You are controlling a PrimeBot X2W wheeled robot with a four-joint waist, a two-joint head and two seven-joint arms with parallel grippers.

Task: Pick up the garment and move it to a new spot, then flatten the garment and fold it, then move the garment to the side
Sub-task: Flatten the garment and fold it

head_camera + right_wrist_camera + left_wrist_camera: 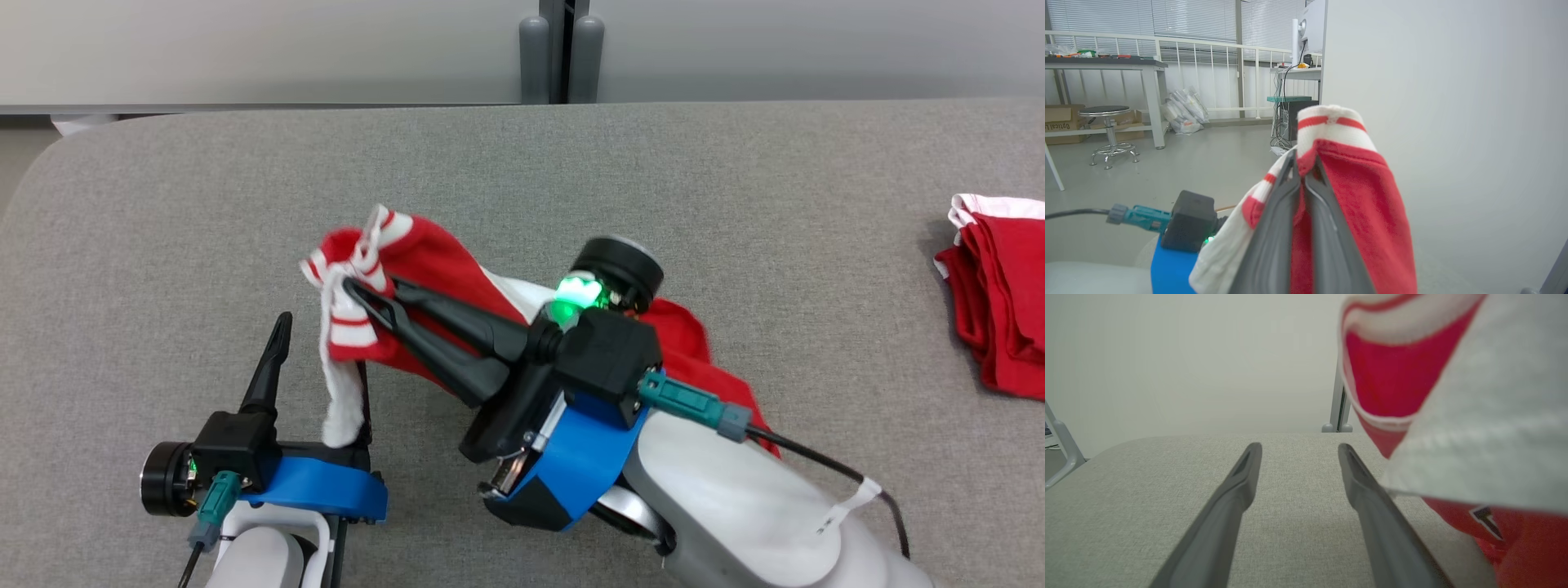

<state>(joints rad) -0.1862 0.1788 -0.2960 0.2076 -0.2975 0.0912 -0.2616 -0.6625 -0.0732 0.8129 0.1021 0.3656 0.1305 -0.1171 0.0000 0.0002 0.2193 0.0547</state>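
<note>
The right tool [353, 287] is clamped on a striped edge of the garment [433, 253] (red and white); the left tool [1299, 449], fingers apart, sits just beside its hanging white end.

Red garment [441, 261] with red-and-white striped trim.

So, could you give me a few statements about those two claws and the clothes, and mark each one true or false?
1. The right gripper is clamped on the red and white garment. True.
2. The left gripper is gripping the garment too. False: its fingers stand apart with nothing between them.
3. The garment lies spread flat on the table. False: it is bunched up, with one end lifted in the right gripper.
4. A second red garment lies near the table's right edge. True.
</note>
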